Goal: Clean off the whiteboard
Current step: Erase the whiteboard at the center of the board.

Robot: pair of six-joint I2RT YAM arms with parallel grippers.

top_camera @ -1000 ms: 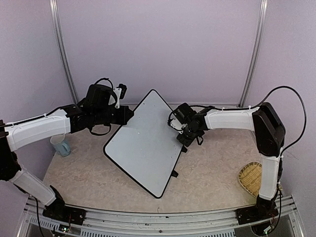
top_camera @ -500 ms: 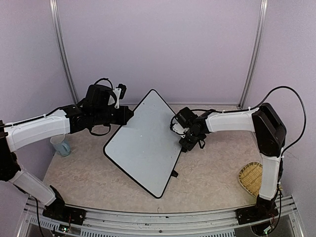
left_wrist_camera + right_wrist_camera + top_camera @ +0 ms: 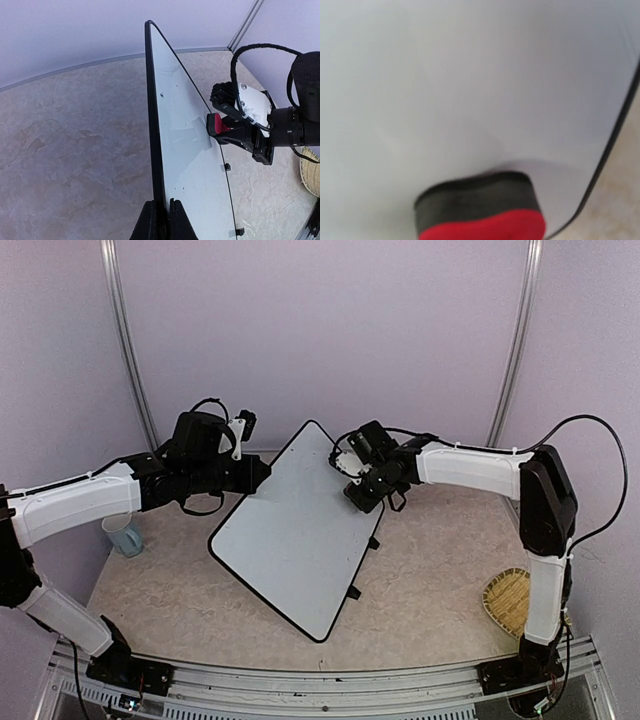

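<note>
Cup and woven basket flank whiteboard.

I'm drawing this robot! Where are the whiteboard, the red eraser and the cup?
whiteboard (image 3: 290,540): top view, white face.
red eraser (image 3: 479,205): right wrist view, dark felt layer.
cup (image 3: 123,534): top view, its side.

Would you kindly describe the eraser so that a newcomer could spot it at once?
Find the big whiteboard standing tilted at centre. Near its far right edge, the right gripper holds a small block against the white face. That eraser is the only red thing here, faced with dark felt.
</note>
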